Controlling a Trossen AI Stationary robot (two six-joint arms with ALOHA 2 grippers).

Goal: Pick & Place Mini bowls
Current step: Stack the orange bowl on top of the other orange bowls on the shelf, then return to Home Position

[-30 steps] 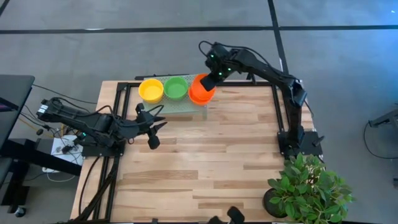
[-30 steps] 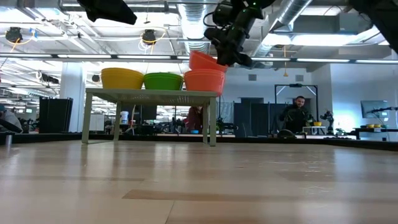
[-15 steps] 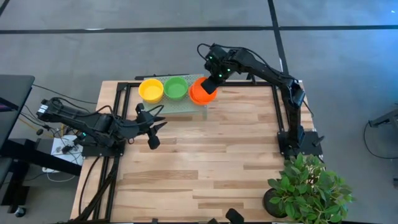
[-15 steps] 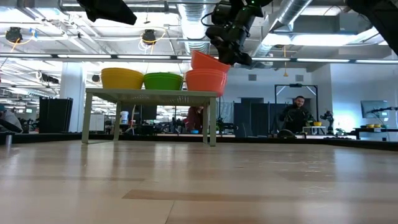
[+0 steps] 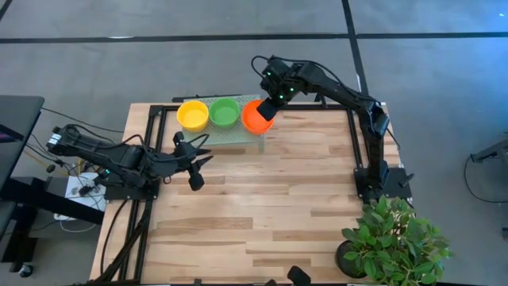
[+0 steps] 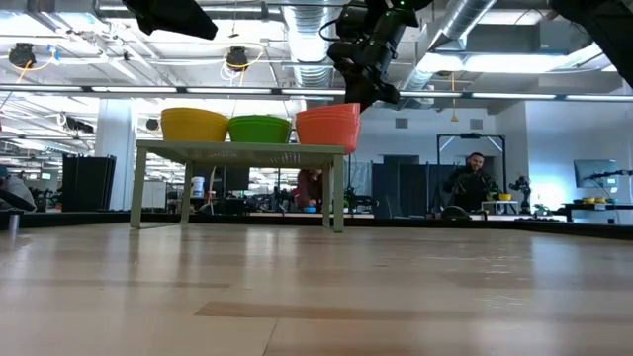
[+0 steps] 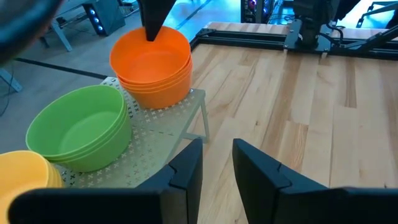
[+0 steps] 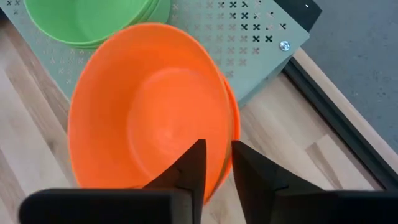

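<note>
From above, the right gripper is over the orange stack at the right end of a small perforated stand near the far edge of the table, with the green stack in the middle and the yellow stack on the left, all three in a row and just beside each other. The left gripper hangs over the table's left side, well apart from the bowls, fingers a bit parted with nothing in them. A plant sits at the near right corner. The low view shows the three stacks side by side on the stand, and the right gripper comes down from above onto the orange stack, which looks neatly nested. From the left wrist, the fingers are apart and empty, looking at the orange stack and green stack, with a dark fingertip of the other arm dipping into the orange one. From the right wrist, the fingers sit close together, straddling the rim of the top orange bowl; can't tell if they're actually squeezing it. The green stack is just beside it.
</note>
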